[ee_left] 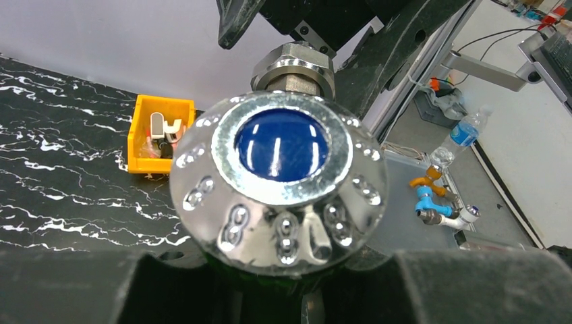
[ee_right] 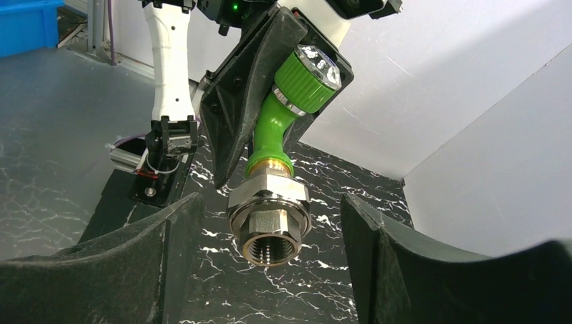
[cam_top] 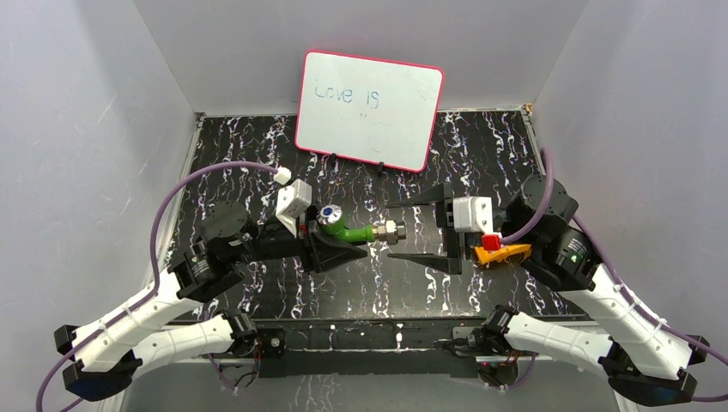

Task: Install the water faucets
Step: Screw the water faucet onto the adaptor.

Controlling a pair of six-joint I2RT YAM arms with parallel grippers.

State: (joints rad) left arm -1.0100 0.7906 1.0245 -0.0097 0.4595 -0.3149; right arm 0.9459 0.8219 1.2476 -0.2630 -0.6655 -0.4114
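The water faucet (cam_top: 350, 232), a green angled tap, hangs above the black marbled table, and my left gripper (cam_top: 322, 236) is shut on its body. Its blue-and-silver knob (ee_left: 280, 182) fills the left wrist view, with the left fingers (ee_left: 67, 283) dark below it. The silver threaded fitting (ee_right: 270, 219) points at the right wrist camera, its open threads showing. My right gripper (ee_right: 270, 202) is open, one finger on each side of the fitting, with a gap on both sides. Seen from above, the right gripper (cam_top: 397, 230) brackets the fitting's end (cam_top: 391, 232).
A whiteboard (cam_top: 369, 107) reading "Love is" leans against the back wall. An orange tray (ee_left: 145, 138) with small white, red and black pieces sits on the table under the right wrist (cam_top: 502, 251). White walls close in on the left, right and back.
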